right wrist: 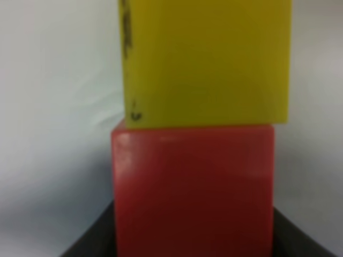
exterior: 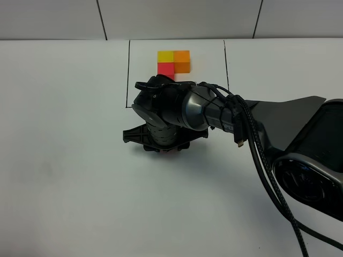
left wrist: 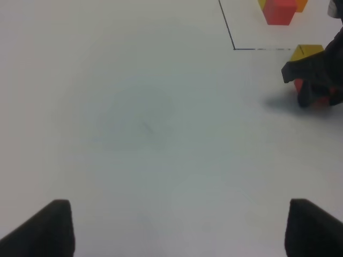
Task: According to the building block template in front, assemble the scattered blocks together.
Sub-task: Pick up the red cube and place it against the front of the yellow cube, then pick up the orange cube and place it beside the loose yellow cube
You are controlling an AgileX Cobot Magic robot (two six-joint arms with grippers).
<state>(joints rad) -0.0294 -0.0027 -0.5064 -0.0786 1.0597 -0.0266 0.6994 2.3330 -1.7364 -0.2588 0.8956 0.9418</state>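
Note:
The building block template (exterior: 173, 61) lies at the far middle inside a thin black-lined rectangle, with yellow, orange and red cubes joined in an L. My right gripper (exterior: 163, 145) reaches across just in front of the frame. In the right wrist view it (right wrist: 193, 247) is shut on the loose red cube (right wrist: 193, 187). The loose yellow cube (right wrist: 206, 59) touches the red cube's far face. Both cubes show in the left wrist view, yellow (left wrist: 306, 52) and red (left wrist: 321, 100). The loose orange cube is hidden. My left gripper (left wrist: 187, 230) is open and empty over bare table.
The white table (exterior: 64, 160) stretches to the left and front. The right arm's body and cables (exterior: 257, 144) lie across the right middle. The frame's black line (left wrist: 228, 29) runs near the loose cubes.

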